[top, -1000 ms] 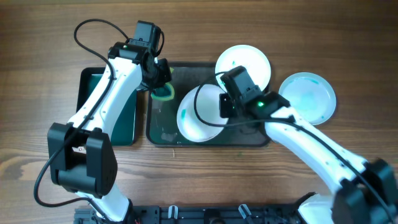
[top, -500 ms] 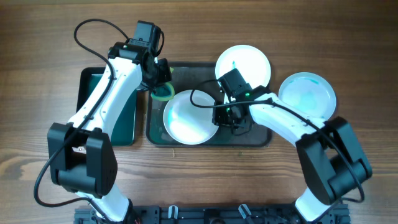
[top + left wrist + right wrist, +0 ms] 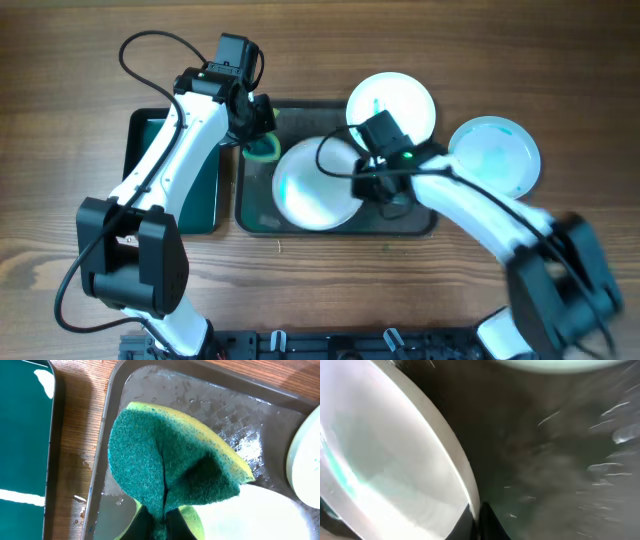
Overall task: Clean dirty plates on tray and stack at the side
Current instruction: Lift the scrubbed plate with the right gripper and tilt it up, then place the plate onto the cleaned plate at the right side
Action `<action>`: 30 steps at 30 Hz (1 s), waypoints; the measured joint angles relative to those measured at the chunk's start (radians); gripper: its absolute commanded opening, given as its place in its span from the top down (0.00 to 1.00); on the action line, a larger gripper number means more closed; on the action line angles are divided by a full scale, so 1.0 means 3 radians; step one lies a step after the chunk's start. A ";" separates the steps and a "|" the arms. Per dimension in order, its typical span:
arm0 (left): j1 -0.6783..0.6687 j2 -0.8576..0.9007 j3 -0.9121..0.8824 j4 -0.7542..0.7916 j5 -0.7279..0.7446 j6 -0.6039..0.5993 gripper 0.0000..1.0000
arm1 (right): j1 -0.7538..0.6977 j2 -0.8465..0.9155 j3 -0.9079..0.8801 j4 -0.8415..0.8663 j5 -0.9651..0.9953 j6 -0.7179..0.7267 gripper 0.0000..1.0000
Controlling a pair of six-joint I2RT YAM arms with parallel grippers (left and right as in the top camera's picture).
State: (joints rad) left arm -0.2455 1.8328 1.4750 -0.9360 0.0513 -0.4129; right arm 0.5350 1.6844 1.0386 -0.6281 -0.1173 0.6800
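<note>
1. Left hand [image 3: 256,128]: closed on one sponge [image 3: 170,465], green face out and yellow backing behind, pinched into a fold. The sponge hangs over the top-left corner of the dark tray [image 3: 258,215].
2. Right hand [image 3: 372,184]: clamped on the right rim of the first plate [image 3: 312,185]. The right wrist view shows a dark finger [image 3: 486,519] against that white rim.
3. Plates, count three, all white with a pale green tint. The first plate is held by the right hand over the dark tray, left of centre. The second plate [image 3: 392,100] sits at the tray's top-right corner, overlapping its edge. The third plate [image 3: 496,155] rests on the worktop [image 3: 60,120], right of the tray and clear of it.
4. Trays, count two: the dark tray, wet inside, and a green tray [image 3: 200,185] just beside it on the left.
5. Change from half a second ago: the first plate has shifted slightly right and up over the dark tray. The right arm now shows motion blur. The left arm and the sponge are unchanged.
</note>
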 measured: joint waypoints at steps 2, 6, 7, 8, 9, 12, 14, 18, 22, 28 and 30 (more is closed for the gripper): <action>0.0000 0.0000 0.0000 0.0003 0.0000 0.0000 0.96 | 0.0189 -0.0612 -0.0001 -0.0092 0.0975 -0.0272 0.96; 0.0000 0.0000 0.0000 0.0001 0.0000 0.0000 0.96 | 0.0718 -0.0830 -0.0001 -0.0175 0.2595 -0.0647 0.96; 0.0000 0.0000 0.0000 0.0001 0.0000 0.0000 0.96 | 0.0872 -0.0830 -0.0001 -0.0217 0.3071 -0.0694 0.96; 0.0000 0.0000 0.0000 0.0001 0.0000 0.0000 0.96 | 0.1015 -0.0830 -0.0001 -0.0229 0.3494 -0.0721 0.96; 0.0000 0.0000 0.0000 0.0003 0.0000 0.0000 0.96 | 0.1152 -0.0829 -0.0001 -0.0239 0.3891 -0.0767 0.96; 0.0000 0.0000 0.0000 0.0003 0.0000 0.0000 0.96 | 0.1581 -0.0829 -0.0003 -0.0095 0.4851 -0.1044 0.96; -0.0001 0.0000 0.0000 0.0004 0.0000 0.0000 0.96 | 0.1712 -0.0829 -0.0008 0.0181 0.5091 -0.1423 0.96; 0.0000 0.0000 0.0000 0.0004 0.0000 0.0000 0.96 | 0.1792 -0.0828 -0.0019 0.0985 0.5289 -0.2583 0.96; 0.0000 0.0000 0.0000 0.0001 0.0000 0.0000 0.96 | 0.1792 -0.0828 -0.0010 0.1709 0.5350 -0.3607 0.96; 0.0000 0.0000 0.0000 0.0003 0.0000 0.0000 0.96 | 0.1792 -0.0828 -0.0010 0.1775 0.5358 -0.4028 0.96; 0.0000 0.0000 0.0000 0.0003 0.0000 0.0000 0.96 | 0.1792 -0.0828 -0.0028 0.1776 0.5358 -0.4013 0.96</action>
State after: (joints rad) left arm -0.2455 1.8328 1.4750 -0.9352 0.0513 -0.4129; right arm 1.0725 1.4361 1.0302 -0.0952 1.4902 -0.5240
